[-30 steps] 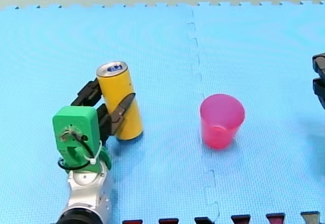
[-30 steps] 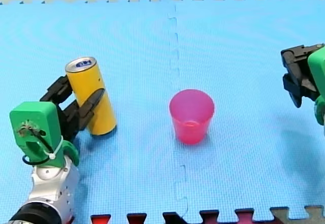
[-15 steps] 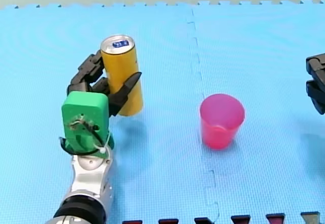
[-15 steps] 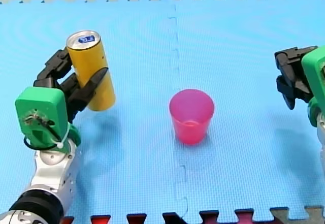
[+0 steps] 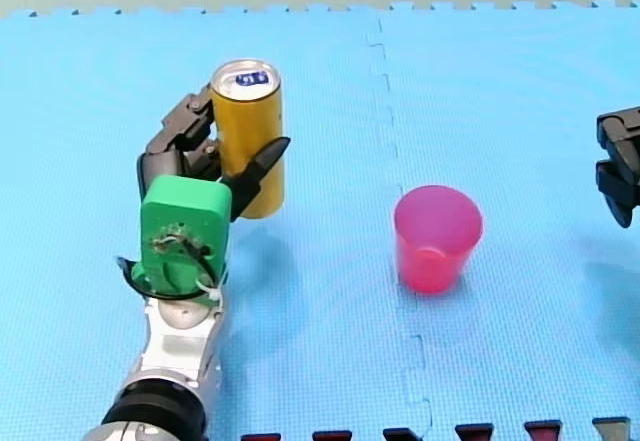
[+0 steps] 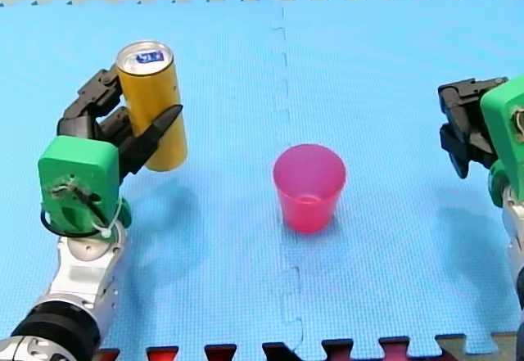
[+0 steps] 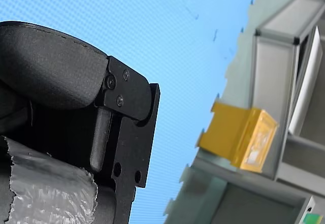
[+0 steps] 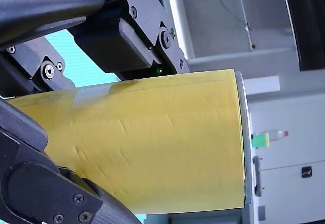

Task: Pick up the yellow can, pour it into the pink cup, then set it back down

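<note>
Lifted higher than a moment ago, the yellow can (image 5: 250, 136) hangs near upright at upper left, my left hand (image 5: 200, 171) clamped round its middle, unspilled until it reaches the pink cup (image 5: 437, 238), centre right. My right hand (image 6: 465, 128) is at the right edge.

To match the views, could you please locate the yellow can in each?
First head view: yellow can upper left, in the left robot hand.
Second head view: upper left, left of pink cup.
Second wrist view: across the centre.
First wrist view: blue mat, a robot hand.
Shared landmark: blue mat.
</note>
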